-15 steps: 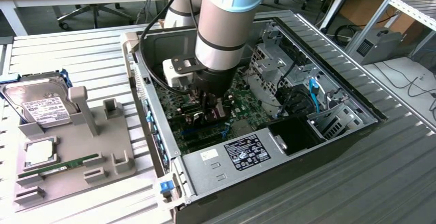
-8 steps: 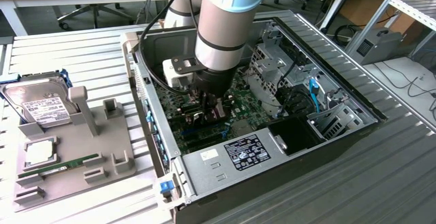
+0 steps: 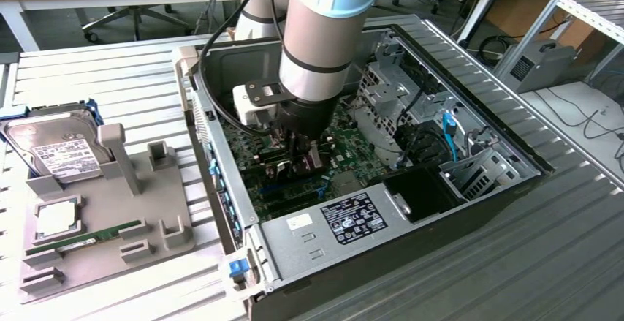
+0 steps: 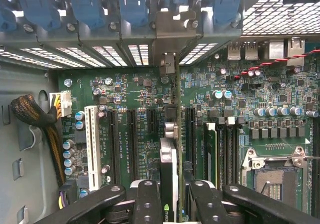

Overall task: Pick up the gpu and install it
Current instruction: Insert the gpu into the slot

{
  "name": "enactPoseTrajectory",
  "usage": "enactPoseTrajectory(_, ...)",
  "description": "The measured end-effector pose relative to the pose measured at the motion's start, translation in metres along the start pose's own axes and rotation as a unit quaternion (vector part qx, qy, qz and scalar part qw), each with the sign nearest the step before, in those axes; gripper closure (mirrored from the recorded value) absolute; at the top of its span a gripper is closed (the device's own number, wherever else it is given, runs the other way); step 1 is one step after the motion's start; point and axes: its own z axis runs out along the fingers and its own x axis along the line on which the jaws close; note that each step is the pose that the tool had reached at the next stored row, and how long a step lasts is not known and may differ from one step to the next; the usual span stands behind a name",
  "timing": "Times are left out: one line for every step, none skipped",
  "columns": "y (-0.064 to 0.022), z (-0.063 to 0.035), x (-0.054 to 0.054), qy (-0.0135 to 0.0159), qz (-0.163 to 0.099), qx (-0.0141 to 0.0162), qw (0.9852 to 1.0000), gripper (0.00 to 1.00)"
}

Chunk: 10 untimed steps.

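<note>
**GPU clamped edge-on in the gripper, low over the board slots**

The gripper (image 4: 170, 196) was closed part-way on the gpu (image 4: 169, 166), its black fingers (image 4: 147, 201) pressed on the card's two flat faces. The card stood on edge between them and ran straight out ahead of the fingertips. Its pale metal bracket (image 4: 170, 33) was at the far end, up against the row of blue rear slot clips (image 4: 132, 6).

In the exterior view the gripper (image 3: 297, 156) was reaching down deep inside the open PC case (image 3: 207, 116). The motherboard (image 4: 125, 83) lay directly beneath the card, with black expansion slots (image 4: 190, 134) just to either side of its lower edge. I couldn't tell whether the edge was seated or only lined up.

Handling, as a judgement:
- The card looked light, thin and stiff, and was probably fragile at its components and edge connector.
- The flat faces near the upper edge looked the best place to hold it, as the gripper did here.
- The hold was away from the bracket, so an off-centre grip could tilt the card under any push.
</note>
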Motion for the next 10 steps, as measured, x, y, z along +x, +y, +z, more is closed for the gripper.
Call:
enactPoseTrajectory(0.0000, 0.0000, 0.0000, 0.0000, 0.000, 0.0000, 1.0000, 0.73)
enactPoseTrajectory(0.0000, 0.0000, 0.0000, 0.0000, 0.000, 0.0000, 1.0000, 0.73)
enactPoseTrajectory(0.0000, 0.0000, 0.0000, 0.0000, 0.000, 0.0000, 1.0000, 0.73)
enactPoseTrajectory(0.0000, 0.0000, 0.0000, 0.0000, 0.000, 0.0000, 1.0000, 0.73)
enactPoseTrajectory(0.0000, 0.0000, 0.0000, 0.0000, 0.000, 0.0000, 1.0000, 0.73)
enactPoseTrajectory(0.0000, 0.0000, 0.0000, 0.0000, 0.000, 0.0000, 1.0000, 0.73)
enactPoseTrajectory(0.0000, 0.0000, 0.0000, 0.0000, 0.000, 0.0000, 1.0000, 0.73)
enactPoseTrajectory(0.0000, 0.0000, 0.0000, 0.0000, 0.000, 0.0000, 1.0000, 0.73)
enactPoseTrajectory(0.0000, 0.0000, 0.0000, 0.0000, 0.000, 0.0000, 1.0000, 0.73)
enactPoseTrajectory(0.0000, 0.0000, 0.0000, 0.0000, 0.000, 0.0000, 1.0000, 0.73)
